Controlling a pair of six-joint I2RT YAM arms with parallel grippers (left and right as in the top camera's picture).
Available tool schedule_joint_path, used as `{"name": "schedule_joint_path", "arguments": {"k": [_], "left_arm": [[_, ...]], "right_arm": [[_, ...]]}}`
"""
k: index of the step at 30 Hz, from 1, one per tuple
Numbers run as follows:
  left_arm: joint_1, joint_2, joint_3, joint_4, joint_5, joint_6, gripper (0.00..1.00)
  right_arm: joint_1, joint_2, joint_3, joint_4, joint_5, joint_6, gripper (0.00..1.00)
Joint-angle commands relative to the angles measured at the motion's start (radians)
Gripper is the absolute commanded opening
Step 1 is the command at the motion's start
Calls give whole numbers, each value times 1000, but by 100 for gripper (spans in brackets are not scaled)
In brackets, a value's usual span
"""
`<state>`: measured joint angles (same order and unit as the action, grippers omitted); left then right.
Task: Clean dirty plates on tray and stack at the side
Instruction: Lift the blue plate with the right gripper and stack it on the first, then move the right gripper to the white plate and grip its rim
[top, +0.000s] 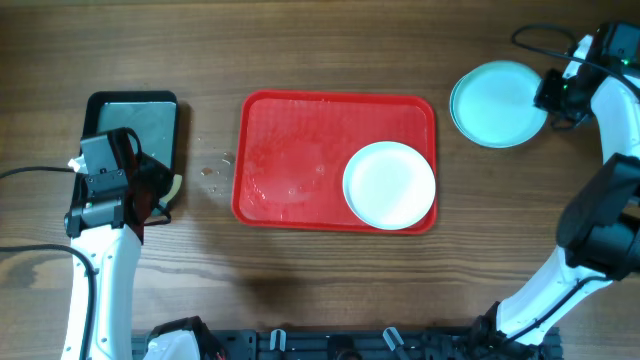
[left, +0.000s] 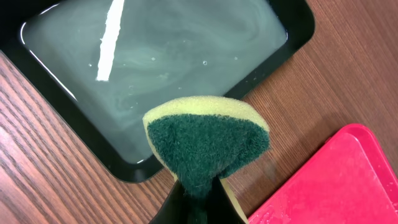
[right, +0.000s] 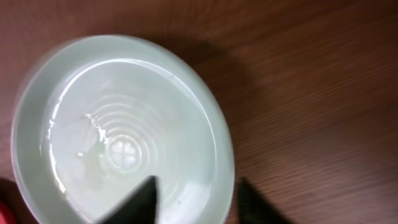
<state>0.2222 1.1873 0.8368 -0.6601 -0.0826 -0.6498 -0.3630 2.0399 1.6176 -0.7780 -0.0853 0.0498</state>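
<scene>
The red tray (top: 290, 150) lies mid-table, wet in places; its corner shows in the left wrist view (left: 329, 186). A white plate (top: 389, 184) sits in its lower right corner. A pale aqua plate (top: 498, 103) rests on the table at the upper right; whether another lies under it I cannot tell. My right gripper (top: 553, 92) is at its right rim, open, one finger over the wet plate (right: 124, 124) and one outside the rim (right: 196, 193). My left gripper (top: 152, 195) is shut on a yellow-green sponge (left: 205, 140) just past the dark tray's corner.
A dark teal-black tray (top: 150, 120) holding cloudy water (left: 186, 56) stands at the left. A few drops of water lie on the wood between it and the red tray. A cable runs along the top right.
</scene>
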Motion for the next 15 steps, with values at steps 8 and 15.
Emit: {"name": "schedule_joint_path", "arguments": {"k": [8,15], "left_arm": [[4,-8,-5,4,4,-10,4],[4,-8,-5,4,4,-10,4]], "right_arm": [[84,-180,-10,-87,-290,-146,100],[319,-305,-10,-283,-232,-208,100]]}}
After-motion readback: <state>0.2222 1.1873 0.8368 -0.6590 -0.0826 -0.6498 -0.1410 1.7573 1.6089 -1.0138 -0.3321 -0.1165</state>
